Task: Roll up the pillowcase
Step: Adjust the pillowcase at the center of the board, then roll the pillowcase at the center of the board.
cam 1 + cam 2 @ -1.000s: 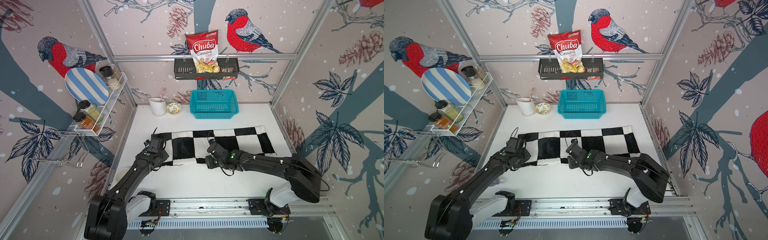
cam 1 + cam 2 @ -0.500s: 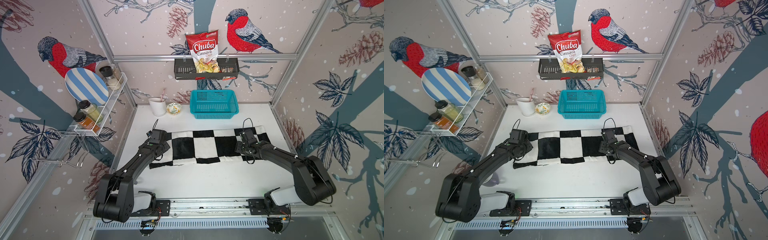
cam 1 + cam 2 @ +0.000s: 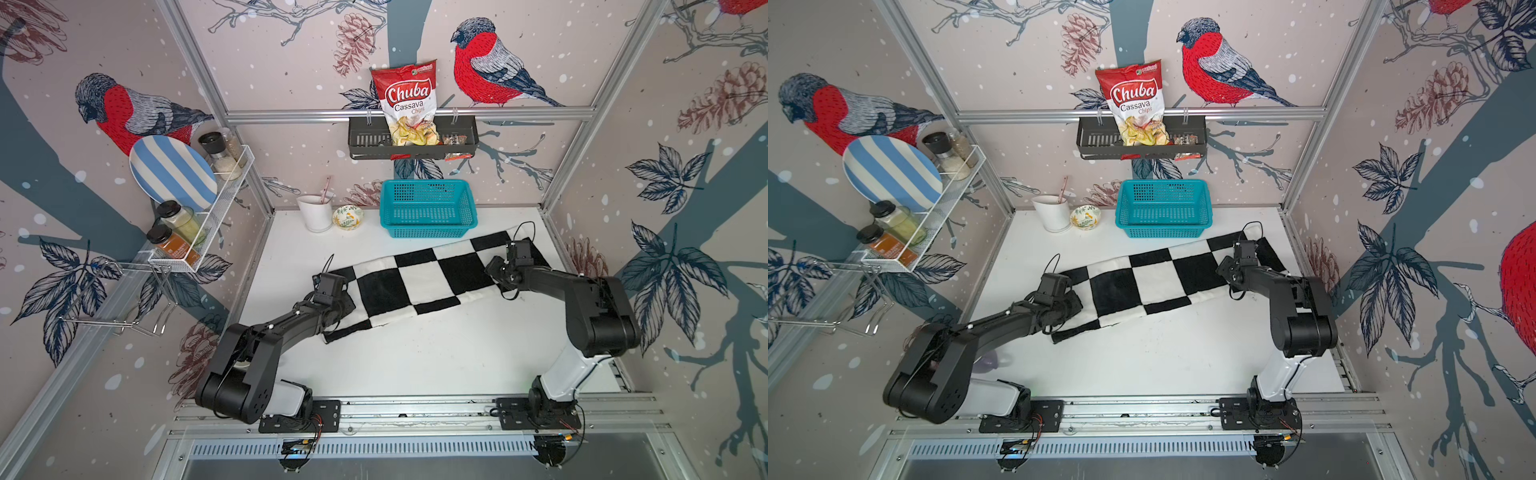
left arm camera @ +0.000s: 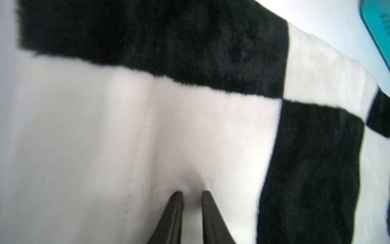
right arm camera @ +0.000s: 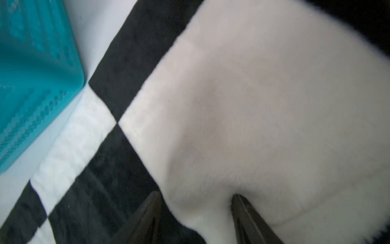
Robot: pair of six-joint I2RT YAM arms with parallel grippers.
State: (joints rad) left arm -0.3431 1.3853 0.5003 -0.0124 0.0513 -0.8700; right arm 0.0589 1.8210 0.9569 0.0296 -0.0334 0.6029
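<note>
Pillowcase (image 3: pixel 419 282) askew on table (image 3: pixel 415 361), bird-papered walls (image 3: pixel 291 62), left claw apparently pinching it, right claw part open.

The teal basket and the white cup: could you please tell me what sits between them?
A small floral bowl stands between the white cup and the teal basket; this shows in both top views.

Pillowcase (image 3: pixel 419 282): plush fabric in big black-and-white checkerboard squares; lay flat and unrolled as a long narrow band, slanting from centre-left up to centre-right of frame.
</note>
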